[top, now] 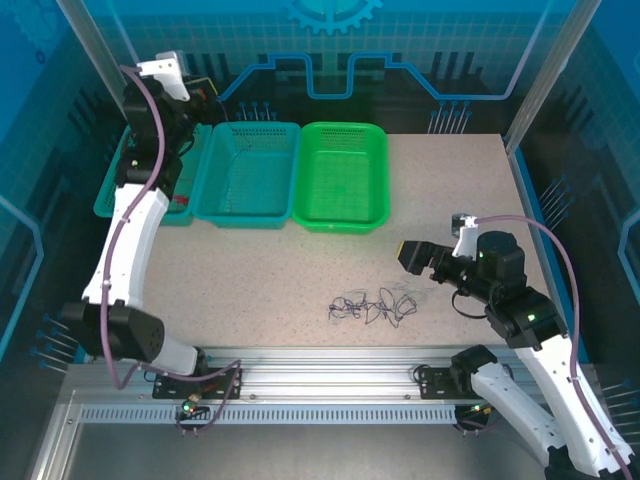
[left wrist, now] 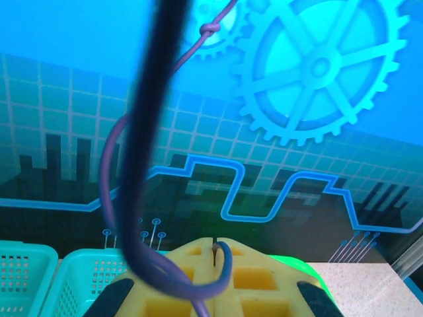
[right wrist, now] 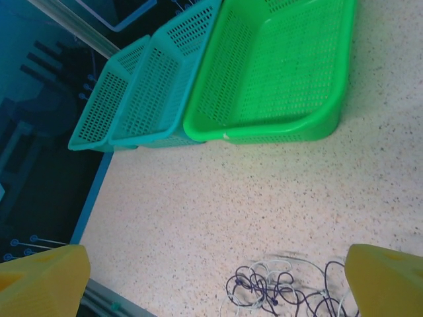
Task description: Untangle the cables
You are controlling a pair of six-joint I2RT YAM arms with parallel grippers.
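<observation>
- Cables [top: 370, 305]: a tangled heap on the table [top: 250, 270], near middle, nearer than the green basket [top: 345, 175].
- Right gripper [top: 410, 255]: just right of the heap, jaws spread wide.
- Left gripper [left wrist: 217, 244]: raised at the far left, jaws pressed together, pinching one dark cable [left wrist: 227, 267].

Three baskets [top: 345, 175], one cable tangle [top: 372, 303]

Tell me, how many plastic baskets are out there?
3, in a row at the back: left teal basket, partly hidden by the left arm; middle teal basket; green basket on the right.
</observation>
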